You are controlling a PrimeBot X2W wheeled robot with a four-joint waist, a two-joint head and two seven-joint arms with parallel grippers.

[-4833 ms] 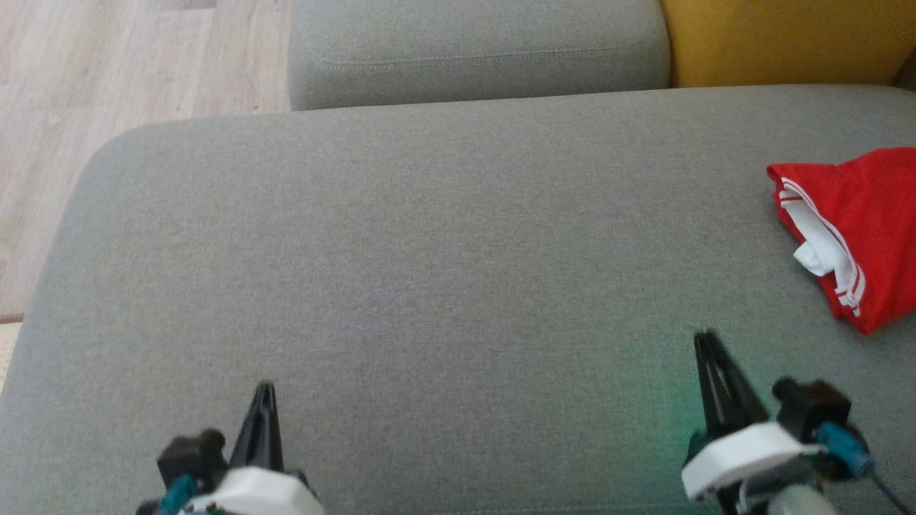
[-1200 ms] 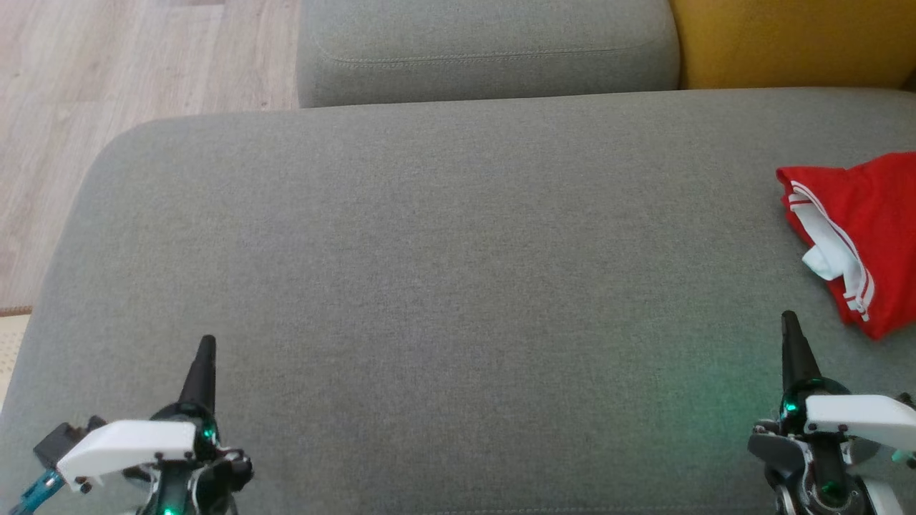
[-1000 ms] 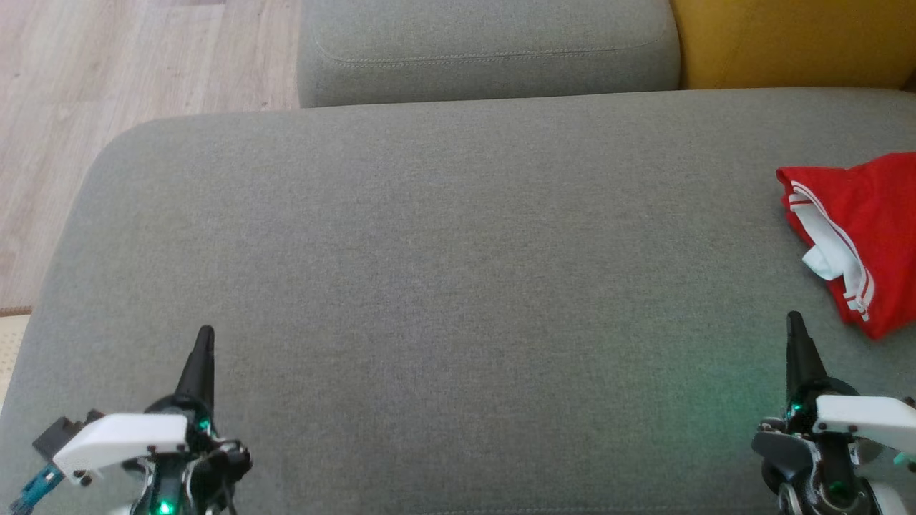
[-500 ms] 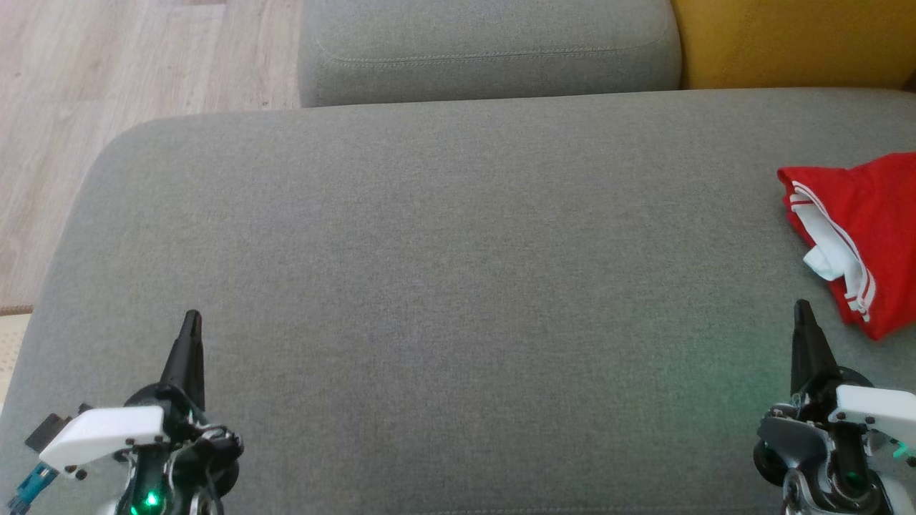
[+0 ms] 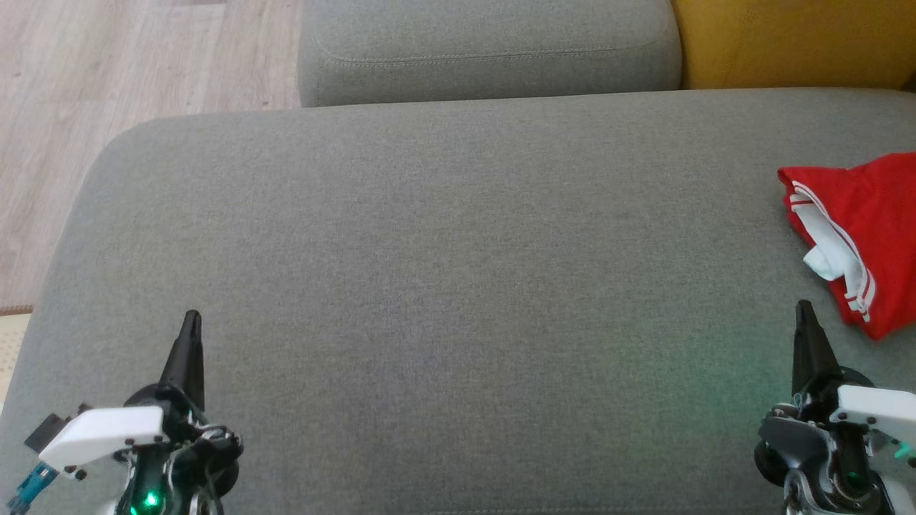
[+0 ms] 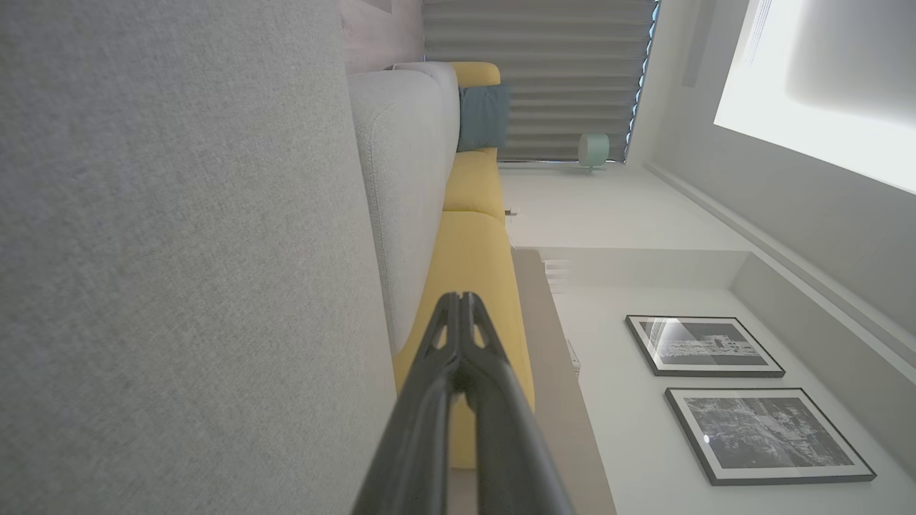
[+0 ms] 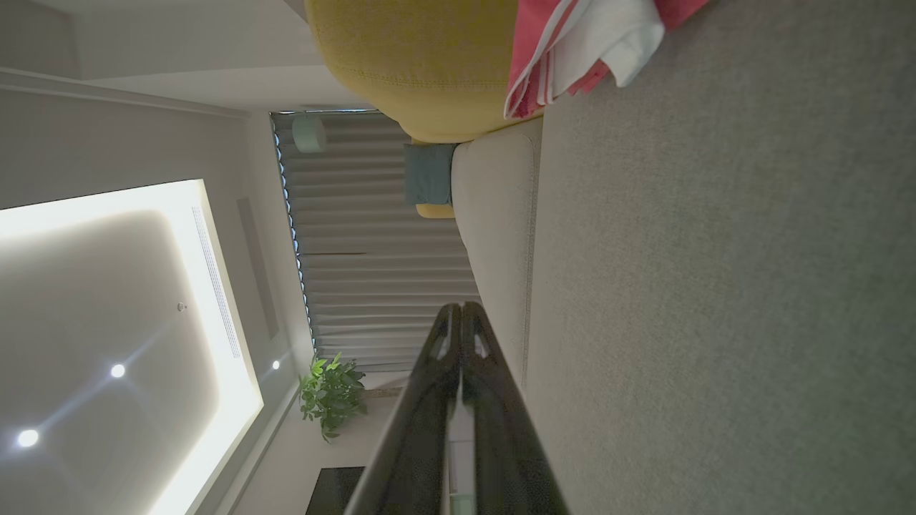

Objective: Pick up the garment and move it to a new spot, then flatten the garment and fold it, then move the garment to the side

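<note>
Left wrist view shows framed pictures (image 6: 705, 346), head view the garment (image 5: 876, 207); all fingers (image 5: 187, 354) clenched, empty.

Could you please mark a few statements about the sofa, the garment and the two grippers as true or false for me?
1. The red garment lies at the right end of the grey seat cushion. True.
2. The right gripper is shut on the garment. False: its fingers are shut on nothing and are apart from the garment.
3. The left gripper has its fingers spread wide. False: they are pressed together.
4. A yellow cushion sits behind the garment's end of the seat. True.
5. The garment is plain blue. False: it is red with white stripes.
</note>
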